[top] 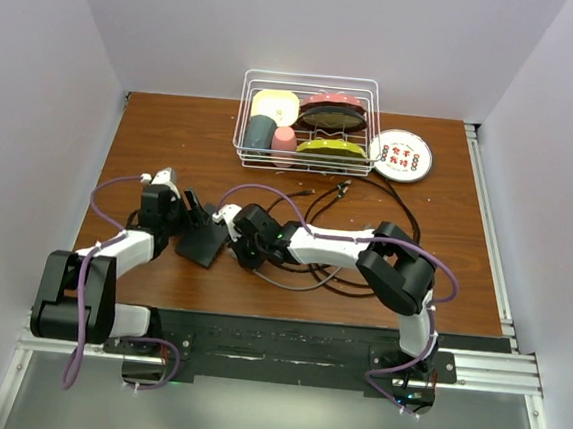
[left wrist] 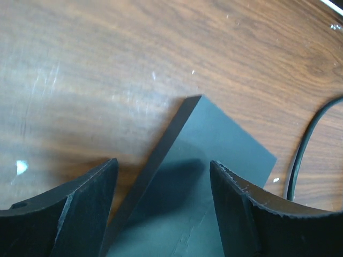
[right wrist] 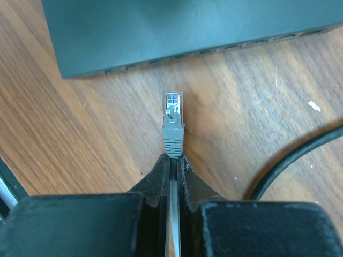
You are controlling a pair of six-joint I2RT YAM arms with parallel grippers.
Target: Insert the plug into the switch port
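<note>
The switch (top: pixel 204 239) is a flat black box lying askew on the wooden table. In the left wrist view one corner of the switch (left wrist: pixel 214 155) points away from me. My left gripper (left wrist: pixel 163 162) is open. One finger hangs over the wood beside the switch's long edge, the other over its top. My right gripper (right wrist: pixel 172 158) is shut on the grey cable just behind the plug (right wrist: pixel 172 120). The clear-tipped plug points at the switch's (right wrist: pixel 177 27) side edge, a short gap away. The sockets barely show. In the top view both grippers meet at the switch, the right gripper (top: pixel 231 220) on its right.
A white wire rack (top: pixel 244 121) with cups and dishes stands at the back centre. A round white plate (top: pixel 400 154) lies to its right. Black cables (top: pixel 368 197) loop across the table behind the right arm, and one black cable (right wrist: pixel 289 160) curves close to the right gripper.
</note>
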